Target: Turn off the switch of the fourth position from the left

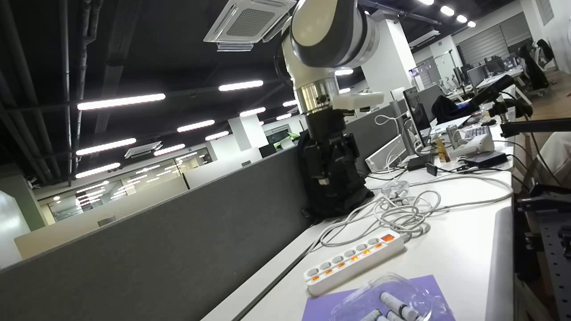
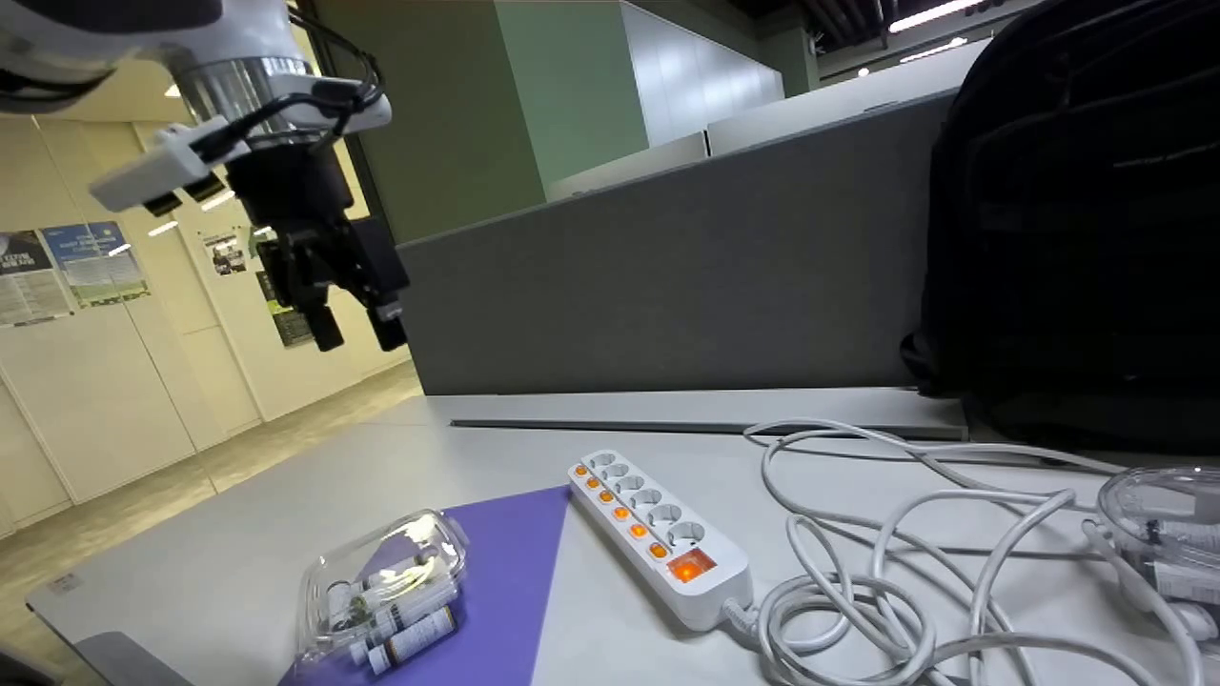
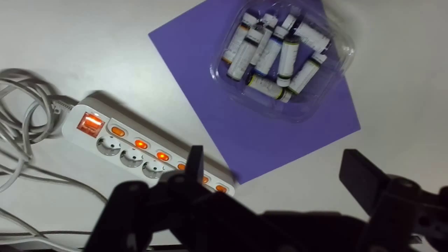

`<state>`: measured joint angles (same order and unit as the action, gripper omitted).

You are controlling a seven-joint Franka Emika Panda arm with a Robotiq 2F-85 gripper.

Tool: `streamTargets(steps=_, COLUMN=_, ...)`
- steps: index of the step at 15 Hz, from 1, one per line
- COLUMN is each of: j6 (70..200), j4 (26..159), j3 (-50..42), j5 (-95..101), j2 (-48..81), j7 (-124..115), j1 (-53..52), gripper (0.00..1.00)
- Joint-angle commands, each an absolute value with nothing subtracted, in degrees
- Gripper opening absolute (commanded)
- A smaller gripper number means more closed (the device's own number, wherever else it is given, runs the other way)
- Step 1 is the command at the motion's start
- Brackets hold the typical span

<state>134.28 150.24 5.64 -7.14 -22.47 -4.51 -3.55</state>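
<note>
Power strip [image 3: 146, 155]: lower left of your wrist frame; likely light, may slide if you shove sideways.
Fourth rocker switch [image 2: 620, 513]: lit; probably stiff, so press one end, don't pinch.
Hand [image 2: 359, 333]: spread apart, holding nothing.

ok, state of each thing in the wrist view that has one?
Gripper: open, nothing held
Main switch: lit
Small switches: second, third from main lit; others look unlit
Sockets: visible ones empty
Cord: loosely coiled
Tub: can't tell if lidded
Vials: lying in tub
</note>
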Motion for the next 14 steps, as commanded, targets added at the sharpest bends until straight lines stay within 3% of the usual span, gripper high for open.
streamTargets(steps=1, j6=134.91, j4=144.77, j3=7.21, j5=-0.94, j2=-13.59, j7=-10.66, j1=-0.97, gripper=1.00)
streamTargets(steps=3, j6=134.56, j4=142.09, j3=7.29, j5=2.32, j2=-9.24, j7=-14.02, j1=0.00, gripper=1.00)
streamTargets(steps=4, j6=134.27, j4=140.53, j3=6.87, j5=3.08, j2=-6.98, j7=-15.01, j1=0.09, gripper=0.75)
streamTargets(steps=6, j6=134.20, j4=137.52, j3=5.86, j5=3.27, j2=-3.01, j7=-15.74, j1=-0.02, gripper=0.67)
streamTargets(steps=14, j6=140.47, j4=127.31, j3=2.43, j5=1.70, j2=9.31, j7=-14.38, j1=-0.89, gripper=0.11)
